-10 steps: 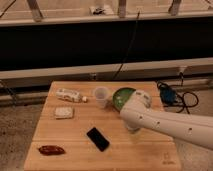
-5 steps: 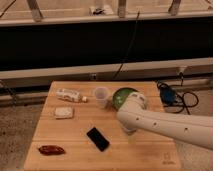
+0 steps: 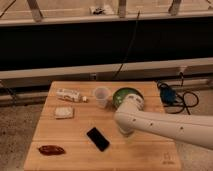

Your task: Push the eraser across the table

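The eraser [image 3: 98, 138], a flat black block, lies at an angle on the light wooden table [image 3: 75, 130], a little left of the middle and toward the front. My white arm reaches in from the right. Its gripper end [image 3: 123, 130] hangs low over the table, just right of the eraser and apart from it. The arm's thick white body hides most of the gripper.
A green bowl [image 3: 121, 93], partly behind the arm, and a clear cup [image 3: 101, 96] stand at the back. A lying pale bottle [image 3: 69, 94], a greyish square pad [image 3: 64, 112] and a reddish-brown oblong thing [image 3: 51, 149] are on the left. A blue device with cables [image 3: 168, 94] sits at the right edge.
The arm's end has moved left and slightly toward the front, closer to the eraser. The eraser and the other objects have not moved.
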